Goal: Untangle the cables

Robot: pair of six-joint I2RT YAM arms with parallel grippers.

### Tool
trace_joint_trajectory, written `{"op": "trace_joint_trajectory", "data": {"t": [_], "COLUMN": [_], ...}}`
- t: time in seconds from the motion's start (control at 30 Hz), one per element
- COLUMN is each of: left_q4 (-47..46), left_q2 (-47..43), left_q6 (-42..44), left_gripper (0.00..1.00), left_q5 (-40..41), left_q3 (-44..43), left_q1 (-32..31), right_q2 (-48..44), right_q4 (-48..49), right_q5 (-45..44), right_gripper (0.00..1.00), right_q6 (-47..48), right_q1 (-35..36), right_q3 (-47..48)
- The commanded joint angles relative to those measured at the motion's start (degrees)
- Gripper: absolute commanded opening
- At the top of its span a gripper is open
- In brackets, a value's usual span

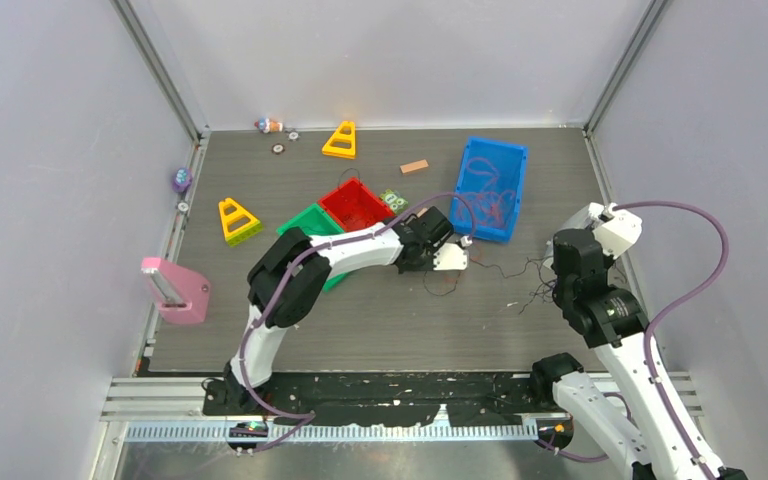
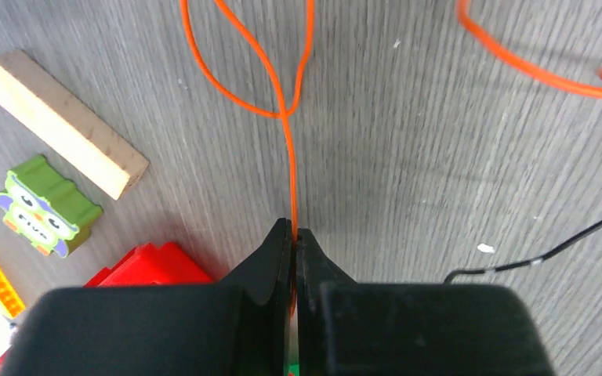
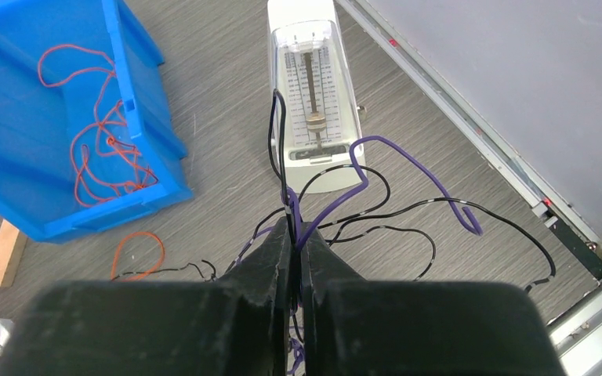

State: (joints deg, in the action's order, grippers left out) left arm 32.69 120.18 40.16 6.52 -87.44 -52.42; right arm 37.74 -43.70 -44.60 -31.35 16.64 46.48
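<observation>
Two grips set: left gripper [image 2: 293, 233] clamped on orange cable [image 2: 288, 157], right gripper [image 3: 294, 227] clamped on purple-black cables [image 3: 384, 141] | orange lies on surface [image 2: 439, 235] near blue bin [image 3: 63, 223], purple-black held up above it | step: separating strands | next: draw apart gently, mind snags

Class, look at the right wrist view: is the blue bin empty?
No, the blue bin has a loose tangle of orange cable lying inside it.
</observation>
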Motion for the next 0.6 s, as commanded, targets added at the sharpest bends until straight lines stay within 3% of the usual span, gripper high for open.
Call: {"op": "trace_joint_trajectory", "data": {"t": [0.0,0.33,0.57], "left_q4": [-2.8,-18.5,-17.6], "left_q2": [-4.6,-25.5,-37.4], "left_q6": [-1.5,-9.5,-19.9], "left_gripper": [0.00,0.00,0.00], "left_q5": [3.2,1.7,-2.4], "left_q3": [0.9,13.4,14.8], "left_q1": [0.2,0.2,0.2], "right_q2": [-0.2,1.8,4.6], "right_q4": [2.8,9.9,11.3], "right_q5": [1.2,18.8,22.9], "right_gripper": [0.10,0.11,0.11], "right_q6": [0.4,6.7,6.9], "right_q1": [-0.2,-0.2,-0.2], "right_q3": [-1.7,-5.1,-6.4]}}
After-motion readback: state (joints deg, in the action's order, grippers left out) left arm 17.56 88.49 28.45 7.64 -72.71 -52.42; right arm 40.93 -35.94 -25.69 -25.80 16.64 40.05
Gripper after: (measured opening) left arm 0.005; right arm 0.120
